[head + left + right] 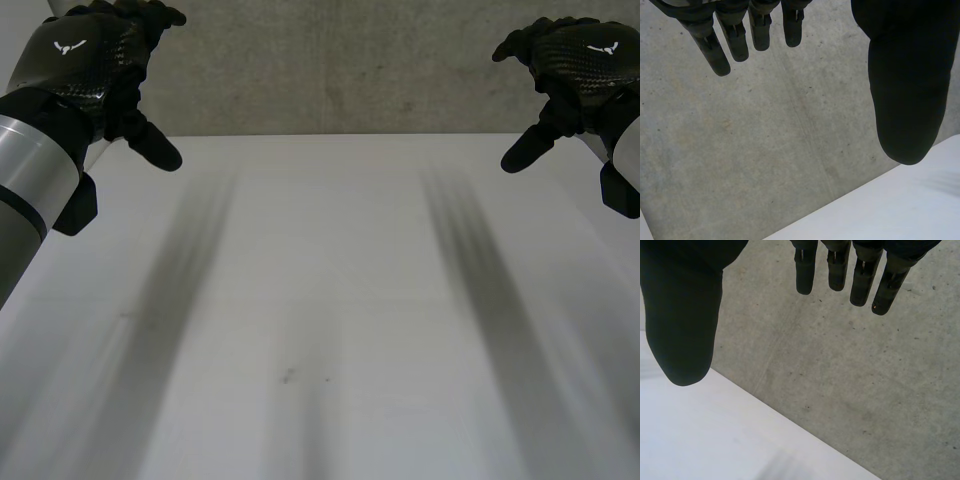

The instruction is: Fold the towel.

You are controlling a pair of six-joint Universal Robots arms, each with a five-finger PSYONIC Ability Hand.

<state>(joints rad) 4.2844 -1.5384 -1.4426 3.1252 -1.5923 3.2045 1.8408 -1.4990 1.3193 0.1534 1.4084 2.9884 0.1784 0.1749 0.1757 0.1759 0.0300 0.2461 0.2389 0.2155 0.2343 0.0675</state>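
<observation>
holding both arms raised over the far end of the white table, well apart from each other. my left robot hand hangs by the far left corner, released: fingers straight and side by side, thumb set apart from them. my right robot hand hangs by the far right corner, also released, fingers straight, thumb off to one side. both sets of fingertips reach past the table's far edge, over speckled grey concrete.
</observation>
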